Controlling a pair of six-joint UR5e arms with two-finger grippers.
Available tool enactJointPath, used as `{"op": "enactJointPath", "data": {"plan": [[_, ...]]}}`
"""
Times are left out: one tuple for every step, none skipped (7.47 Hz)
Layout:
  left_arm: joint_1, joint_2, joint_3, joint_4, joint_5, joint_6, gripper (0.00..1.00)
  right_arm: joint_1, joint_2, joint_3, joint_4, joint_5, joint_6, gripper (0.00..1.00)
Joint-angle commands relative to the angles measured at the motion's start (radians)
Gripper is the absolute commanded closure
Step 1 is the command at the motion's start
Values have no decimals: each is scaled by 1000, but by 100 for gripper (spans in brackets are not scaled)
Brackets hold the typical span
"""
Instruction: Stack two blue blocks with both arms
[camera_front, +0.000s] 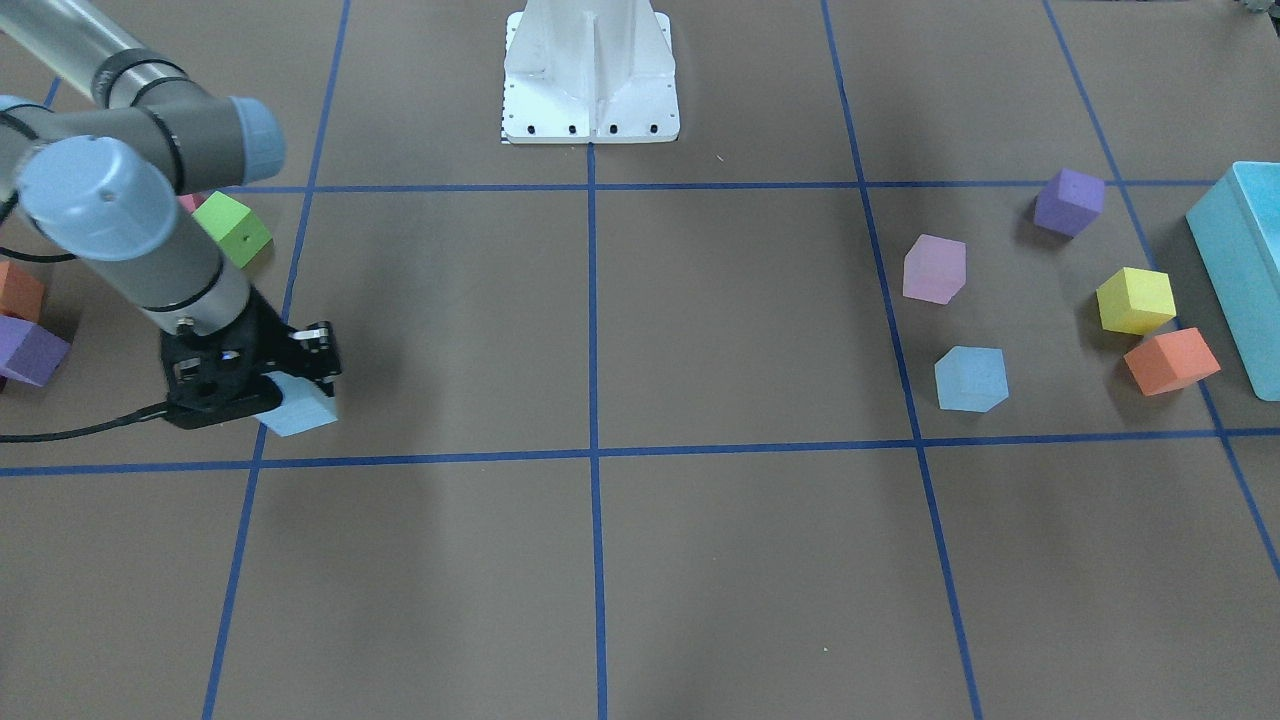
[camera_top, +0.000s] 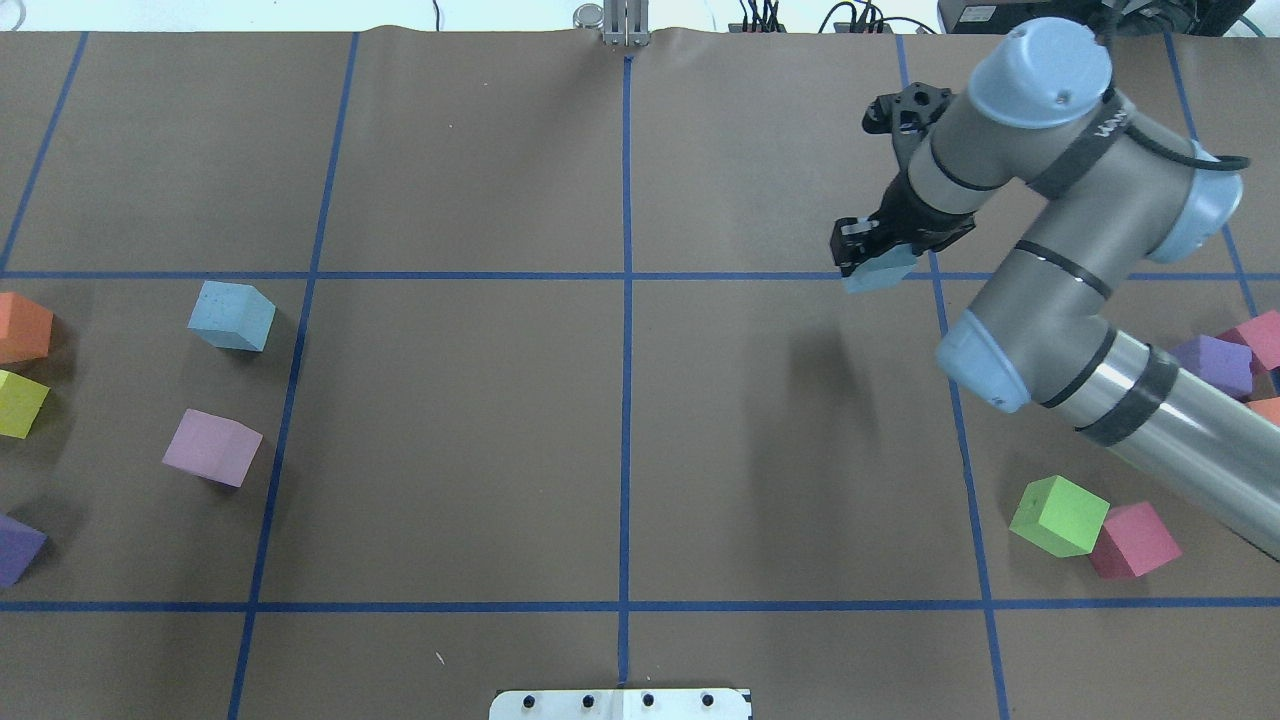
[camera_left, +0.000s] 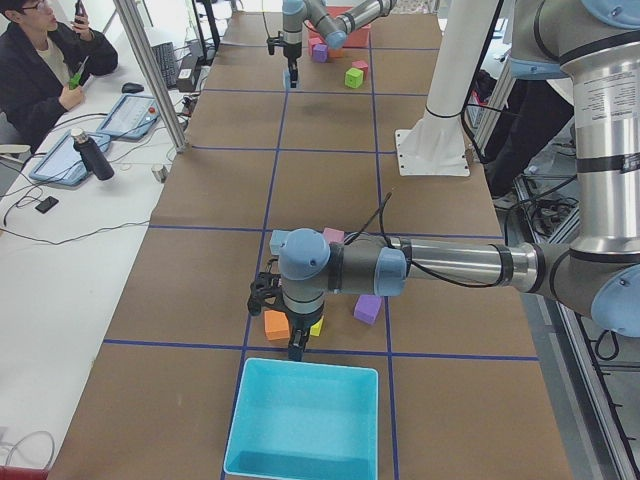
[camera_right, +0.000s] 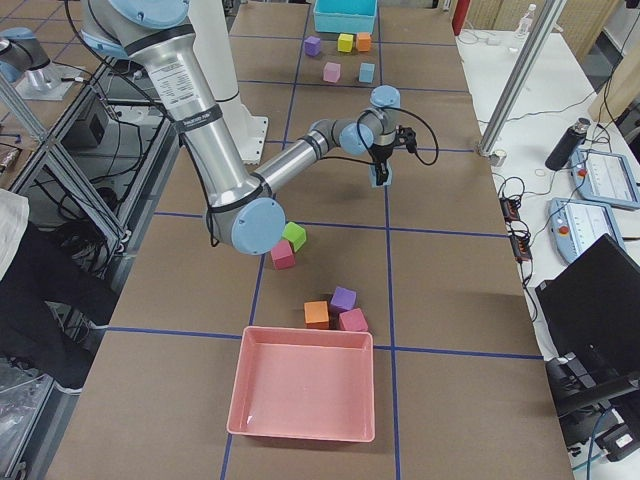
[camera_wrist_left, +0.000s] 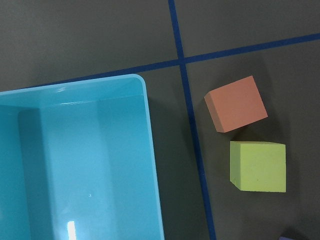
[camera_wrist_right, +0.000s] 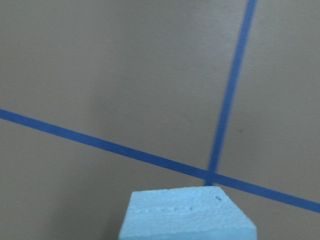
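Brown paper covers the desk (camera_top: 450, 450), marked into large squares by blue tape (camera_top: 626, 400).

Toward the desk's right end, the right arm (camera_top: 1050, 290) reaches out from the robot's edge. The right gripper (camera_top: 868, 255) is clamped on one blue block (camera_top: 878, 272). That block hangs clear of the paper, its shadow lying apart from it, close to a crossing of tape lines. It is a cube, so no side runs longer than another. It sits in the gripper turned askew to the grid.

The other blue block (camera_top: 231, 315) rests flat on the desk toward the left end, well apart from the held one. It is also turned, with a face rather than a corner toward the operators' edge. A lilac cube (camera_top: 212, 447) lies near it, on the side toward the robot's edge.

At the left end the left arm (camera_left: 450, 265) stretches across the desk. The left gripper (camera_left: 297, 348) points down beside the rim of the turquoise box (camera_wrist_left: 80, 165), near an orange cube (camera_wrist_left: 235, 103) and a yellow cube (camera_wrist_left: 258, 166). From where I stand, I cannot tell how far its fingers are spread.
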Motion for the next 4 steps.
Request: {"op": "enactJointPath", "data": {"plan": [[0, 0, 0, 0, 0, 0, 2, -174, 219, -74, -143, -140, 317, 100], [-1, 0, 0, 0, 0, 0, 2, -240, 323, -172, -160, -180, 434, 100], [0, 0, 0, 0, 0, 0, 2, -295, 378, -236, -157, -216, 472, 100], [-1, 1, 0, 0, 0, 0, 2, -326, 383, -246, -156, -222, 486, 99]]}}
